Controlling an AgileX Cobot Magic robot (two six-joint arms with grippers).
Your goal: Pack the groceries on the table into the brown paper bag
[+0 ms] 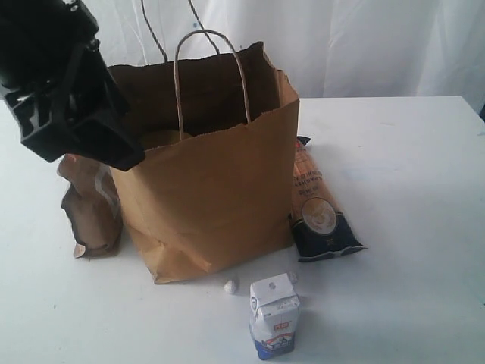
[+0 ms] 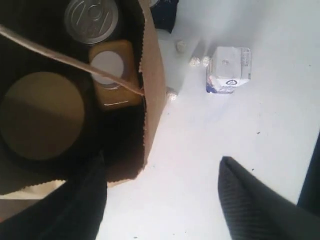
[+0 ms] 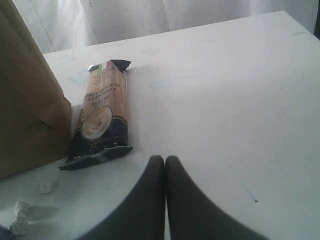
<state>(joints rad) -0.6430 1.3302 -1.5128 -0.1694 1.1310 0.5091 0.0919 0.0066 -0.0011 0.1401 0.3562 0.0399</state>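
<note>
1. Black left gripper [image 2: 162, 165]: jaws spread wide, empty, hanging over the left rim of the bag.
2. Dark-brown pouch [image 1: 91, 208]: on the plain white table [image 1: 409, 189], against the bag's left side.
3. Tall tan kraft paper bag [image 1: 212, 197]: upright and open. Inside are the gold-lidded clear jar [image 2: 42, 115], silver-lidded clear can [image 2: 91, 20] and white-capped yellow grain bottle [image 2: 111, 70].
4. Small white-blue carton [image 1: 274, 315]: upright on the table in front of the bag, apart from it.
5. Long orange-navy packet [image 1: 318, 205]: flat, just beside the bag's right side.
6. Right gripper [image 3: 165, 195]: fingers pressed together, holding nothing, low over bare table.
</note>
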